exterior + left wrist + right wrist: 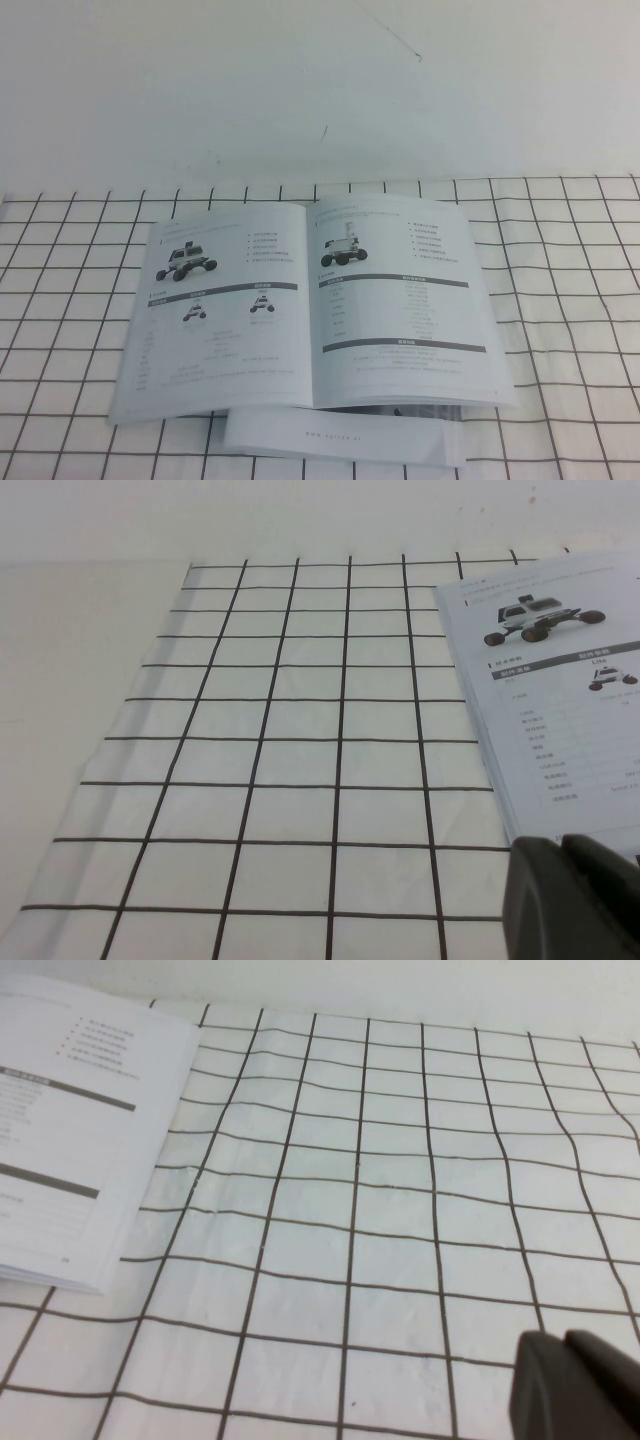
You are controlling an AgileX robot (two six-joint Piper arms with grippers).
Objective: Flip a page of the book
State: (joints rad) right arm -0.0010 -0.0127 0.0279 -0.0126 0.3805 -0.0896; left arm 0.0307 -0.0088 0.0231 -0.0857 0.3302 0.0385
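The book point(310, 300) lies open and flat on the checked cloth. Its left page point(225, 300) and right page point(400, 290) each show a wheeled rover above tables with grey header bars. No face with a sleek white-and-black vehicle shows. Neither gripper is in the high view. My left gripper point(562, 844) is shut and empty, raised off to the left and in front of the book. My right gripper point(565, 1338) is shut and empty, over bare cloth to the right of the book point(70, 1130).
A plain white booklet point(345, 437) with one row of tiny print sticks out from under the book's front edge. The white cloth with black grid lines point(560, 300) covers the table; behind it is plain white surface point(300, 90).
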